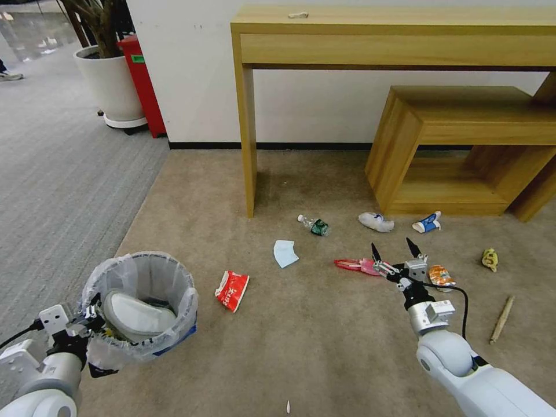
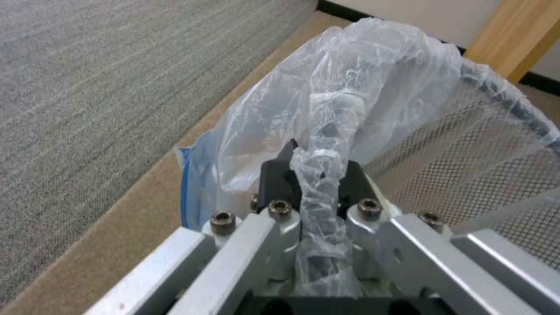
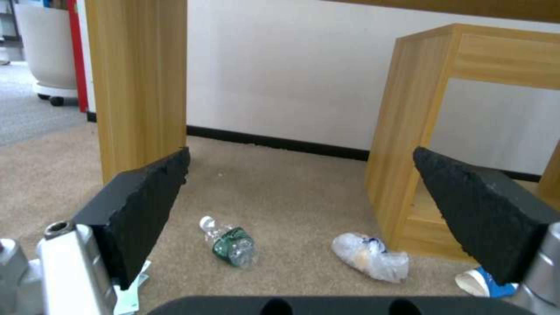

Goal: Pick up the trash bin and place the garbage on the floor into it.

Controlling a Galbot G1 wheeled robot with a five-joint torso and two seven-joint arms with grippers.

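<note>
Two pincers are at work: nearest, the left pincer (image 2: 315, 192) is clamped on the bagged rim of the trash bin (image 1: 142, 307), held above the tan carpet (image 1: 324, 347) with a white slipper (image 1: 136, 315) already inside. Farther out, the right pincer (image 1: 397, 255) hangs spread wide and empty above the pink wrapper (image 1: 356, 266), beside a crushed orange can (image 1: 440, 275). Descending straight and closing across the wrapper's narrow width looks wisest. Beyond lie the blue mask (image 1: 285, 253), bottle (image 1: 314, 225) and carton (image 1: 427, 222).
</note>
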